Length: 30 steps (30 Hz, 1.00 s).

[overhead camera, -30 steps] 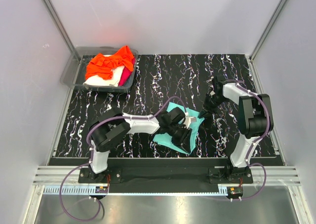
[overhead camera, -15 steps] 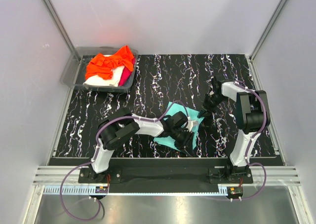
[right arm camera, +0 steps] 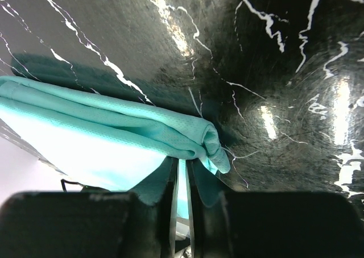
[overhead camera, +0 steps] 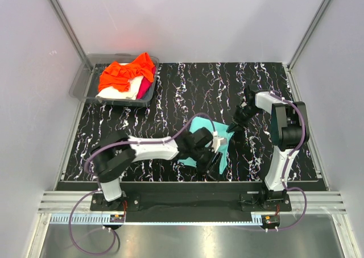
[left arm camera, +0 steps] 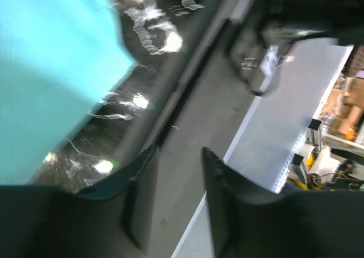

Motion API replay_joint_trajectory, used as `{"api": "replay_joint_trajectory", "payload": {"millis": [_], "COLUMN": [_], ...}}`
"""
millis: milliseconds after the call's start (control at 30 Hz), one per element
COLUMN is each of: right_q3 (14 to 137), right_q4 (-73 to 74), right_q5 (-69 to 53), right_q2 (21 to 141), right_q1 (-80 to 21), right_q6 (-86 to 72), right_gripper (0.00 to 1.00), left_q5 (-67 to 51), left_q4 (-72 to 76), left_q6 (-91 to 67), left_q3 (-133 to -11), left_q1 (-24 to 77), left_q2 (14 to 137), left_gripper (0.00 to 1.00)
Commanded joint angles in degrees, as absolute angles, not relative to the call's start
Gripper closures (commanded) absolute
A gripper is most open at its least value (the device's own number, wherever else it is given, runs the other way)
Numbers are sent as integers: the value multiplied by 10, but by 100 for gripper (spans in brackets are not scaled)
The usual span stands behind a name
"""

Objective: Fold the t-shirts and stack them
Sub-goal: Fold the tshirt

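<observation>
The turquoise-teal t-shirt point(overhead camera: 202, 140) lies partly folded on the black marbled table, front centre. My right gripper point(overhead camera: 232, 128) is at its right corner. In the right wrist view the jaws point(right arm camera: 182, 175) are shut on a bunched edge of the teal shirt point(right arm camera: 114, 130). My left gripper point(overhead camera: 214, 165) is over the shirt's front edge. In the left wrist view it point(left arm camera: 176, 175) is open with nothing between the fingers, and the teal shirt point(left arm camera: 51, 70) lies to its upper left. The orange shirt point(overhead camera: 126, 71), cream-white shirt point(overhead camera: 129, 90) and magenta-red shirt point(overhead camera: 144, 87) are heaped in the tray.
A grey plastic tray point(overhead camera: 79, 86) stands at the back left corner of the table. White walls and metal posts enclose the table. The table's front edge and a metal rail point(left arm camera: 284, 110) lie right under my left gripper.
My left arm has swung its elbow left and stretched out, while the gripper has stayed over the shirt's front edge. The right gripper has stayed on the shirt's right corner.
</observation>
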State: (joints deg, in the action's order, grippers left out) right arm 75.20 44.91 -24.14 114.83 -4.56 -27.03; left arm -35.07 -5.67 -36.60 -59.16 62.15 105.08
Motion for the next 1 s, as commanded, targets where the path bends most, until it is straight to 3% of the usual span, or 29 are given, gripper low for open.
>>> {"api": "replay_joint_trajectory", "payload": {"millis": [0,100,233,467,967], "right_q3": [742,744,743,746,778], "right_q4": [426,426,426,428,433], "right_q5": [-222,-228,-227,-232,-206], "right_q2": [1136,1134,1132,1138,1161], "right_q1": [-43,-43,-43,-43,-44], "right_q6": [-265,-270,-272,-274,-288], "right_gripper": [83,83,83,84,84], "left_q5": [-286,-263,-244,-187,-183], "left_q4": [-101,-119,-129,-126,-90], "left_q6": [-301,-280,-276,-246,-278], "left_q3": [-642,-686,-735,-767,-701], "left_q1": [621,621,621,620,621], "left_q2": [974,1014,1084,1137,1185], "left_gripper": [54,54,73,87,88]}}
